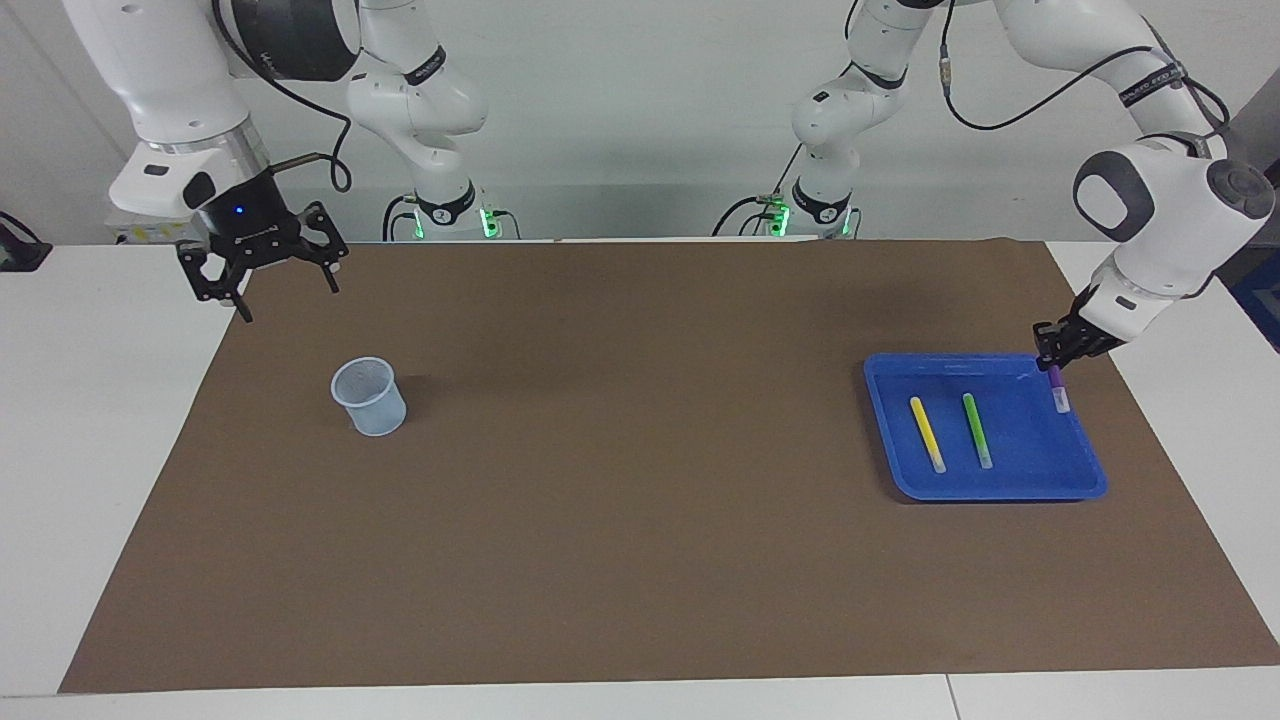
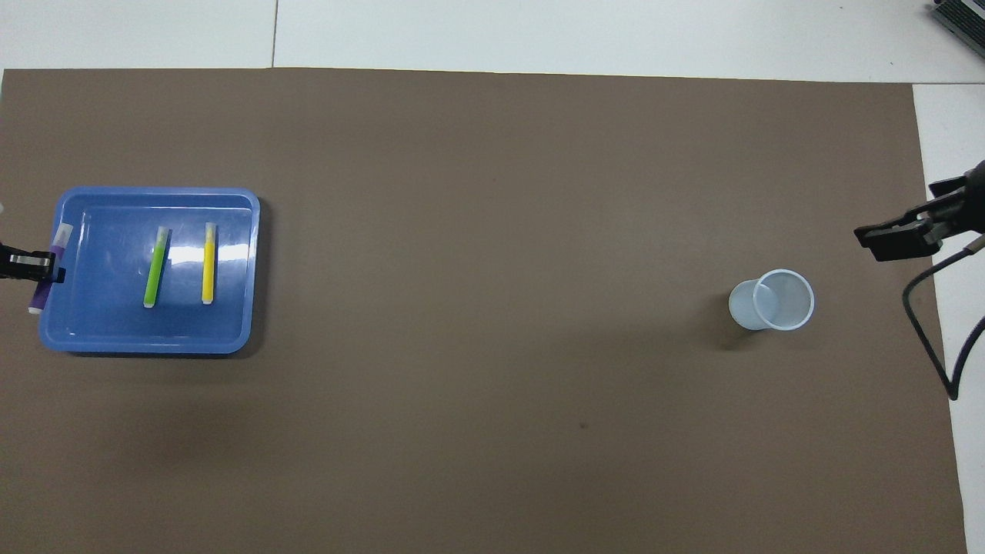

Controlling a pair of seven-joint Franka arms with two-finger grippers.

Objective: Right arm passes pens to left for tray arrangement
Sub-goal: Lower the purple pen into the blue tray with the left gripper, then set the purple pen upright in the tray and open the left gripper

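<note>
Our left gripper (image 1: pixel 1056 362) is clamped on the purple pen (image 1: pixel 1057 388), holding it near its middle and about level, with the pale tip pointing toward the facing camera. We have it over the edge of the blue tray (image 1: pixel 1000 488) that lies at the left arm's end of the table, right at the rim; the tip is clear of the tray. From overhead, we see the purple pen (image 2: pixel 48 269) lying across that same rim of the tray (image 2: pixel 146 342), with the left gripper (image 2: pixel 35 268) showing only as a black tip at the picture's edge.

Inside the tray lie the yellow pen (image 1: pixel 927 434) and the green pen (image 1: pixel 977 430), flat, side by side and apart, roughly parallel, the green one closer to the held pen.

Our right gripper (image 1: pixel 262 285) hangs in the air with its claw spread wide and nothing in it, over the brown mat (image 1: pixel 600 560) at its corner nearest the right arm's base. On the mat near it stands a small pale-blue mesh cup (image 1: pixel 370 396), upright, well apart from the tray.
</note>
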